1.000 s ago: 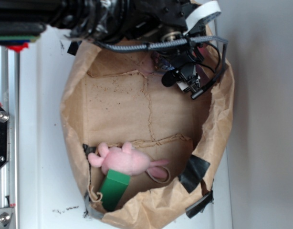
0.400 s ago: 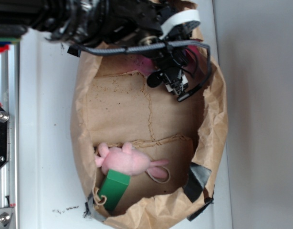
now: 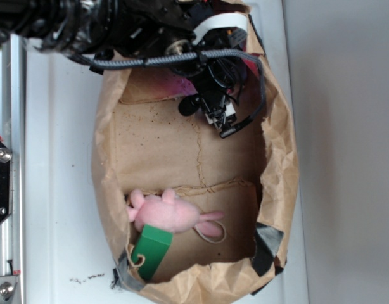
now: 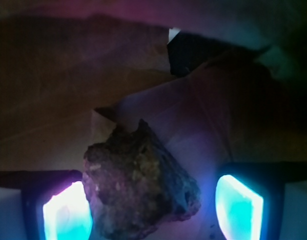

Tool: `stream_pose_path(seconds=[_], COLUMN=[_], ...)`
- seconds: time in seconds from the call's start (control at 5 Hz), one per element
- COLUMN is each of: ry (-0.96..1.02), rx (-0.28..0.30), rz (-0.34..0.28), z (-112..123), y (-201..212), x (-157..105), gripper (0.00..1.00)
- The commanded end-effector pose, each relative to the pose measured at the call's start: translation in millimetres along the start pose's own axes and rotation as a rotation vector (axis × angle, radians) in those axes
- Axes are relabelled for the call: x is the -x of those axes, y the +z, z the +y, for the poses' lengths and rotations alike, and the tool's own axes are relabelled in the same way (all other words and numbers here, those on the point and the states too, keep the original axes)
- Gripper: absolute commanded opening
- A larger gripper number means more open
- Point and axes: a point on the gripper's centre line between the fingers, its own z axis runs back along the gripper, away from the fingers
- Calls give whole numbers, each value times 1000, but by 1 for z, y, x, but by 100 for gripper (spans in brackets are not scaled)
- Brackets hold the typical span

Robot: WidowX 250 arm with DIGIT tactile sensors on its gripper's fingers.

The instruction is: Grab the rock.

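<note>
Rock (image 4: 141, 187), judged hard, rough and fairly heavy, was framed between spread fingers (image 4: 63, 212) at nine and three o'clock, untouched.

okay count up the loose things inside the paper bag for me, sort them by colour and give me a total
Pink: 1, the plush toy
Green: 1, the block
Dark brown: 1, the rock, seen only in the wrist view, between the fingers of the gripper
Total: 3
</note>
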Motion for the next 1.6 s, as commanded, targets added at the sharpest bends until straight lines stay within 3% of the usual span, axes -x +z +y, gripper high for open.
stream_pose_path(seconds=[0.0, 0.6, 0.8, 1.4], ry=[68, 68, 68, 40], rx=[-26, -42, -46, -21], rz=[-51, -72, -74, -111], z=[22, 20, 19, 19], y=[15, 14, 14, 15], x=[-20, -19, -21, -19], gripper=[0, 0, 100, 100])
